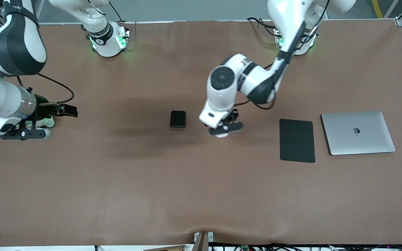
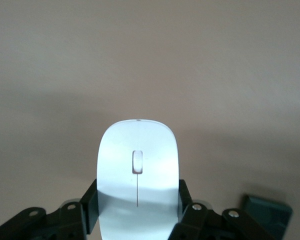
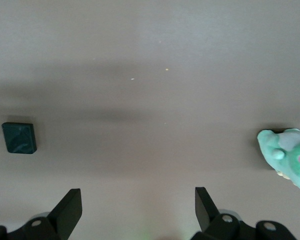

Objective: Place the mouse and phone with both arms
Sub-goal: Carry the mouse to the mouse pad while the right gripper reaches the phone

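Note:
The white mouse [image 2: 138, 170] sits between the fingers of my left gripper [image 2: 138, 200], which press on both its sides. In the front view the left gripper [image 1: 224, 129] is well above the middle of the table, and only the mouse's white edge [image 1: 222, 135] shows under it. The mouse is clear of the table. The black phone [image 1: 178, 119] lies flat beside it, toward the right arm's end, and also shows in the right wrist view [image 3: 20, 138] and the left wrist view [image 2: 267, 212]. My right gripper [image 1: 24, 134] is open and empty [image 3: 137, 210] at its end of the table.
A flat black mouse pad [image 1: 297, 140] and a closed silver laptop [image 1: 357, 132] lie toward the left arm's end. A small green plush toy [image 1: 47, 122] sits by the right gripper and also shows in the right wrist view [image 3: 287, 157]. The brown table cover [image 1: 201, 195] is bare nearer the camera.

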Tool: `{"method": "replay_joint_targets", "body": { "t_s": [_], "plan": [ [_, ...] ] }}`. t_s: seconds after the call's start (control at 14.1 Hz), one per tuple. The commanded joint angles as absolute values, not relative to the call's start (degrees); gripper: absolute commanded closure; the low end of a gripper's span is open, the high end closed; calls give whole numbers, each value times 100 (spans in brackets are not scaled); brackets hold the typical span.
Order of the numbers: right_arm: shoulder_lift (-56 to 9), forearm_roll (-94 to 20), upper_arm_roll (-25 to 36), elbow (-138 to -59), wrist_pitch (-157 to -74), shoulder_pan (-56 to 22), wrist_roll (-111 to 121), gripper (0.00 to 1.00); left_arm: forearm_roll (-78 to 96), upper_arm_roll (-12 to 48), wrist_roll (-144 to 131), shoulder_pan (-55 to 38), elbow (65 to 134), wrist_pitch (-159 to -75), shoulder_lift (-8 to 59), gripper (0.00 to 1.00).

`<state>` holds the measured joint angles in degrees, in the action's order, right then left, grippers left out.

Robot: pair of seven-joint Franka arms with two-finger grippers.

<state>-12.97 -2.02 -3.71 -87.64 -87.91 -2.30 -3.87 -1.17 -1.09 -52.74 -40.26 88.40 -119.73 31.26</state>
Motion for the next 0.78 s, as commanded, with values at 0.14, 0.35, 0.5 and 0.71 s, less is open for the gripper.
{"method": "replay_joint_targets", "body": {
  "t_s": [0.14, 0.35, 0.5, 0.71],
  "plan": [
    [-1512, -650, -352, -8648, -8894, -439, -413, 0, -264, -62, -4871, -3201, 9017, -11471, 2822, 100],
    [-1564, -650, -352, -8666, -9148, -798, -1007, 0, -255, -26, -4159, -2770, 9070, -11321, 2628, 100],
    [-1678, -650, -352, -8666, -9333, -1097, -1545, 0, -264, -26, -3817, -2629, 9463, -11312, 2357, 100],
    [-1775, -650, -360, -8683, -9457, -1388, -1976, 0, -264, -35, -2973, -2348, 10115, -11320, 1847, 100]
  ]
}}
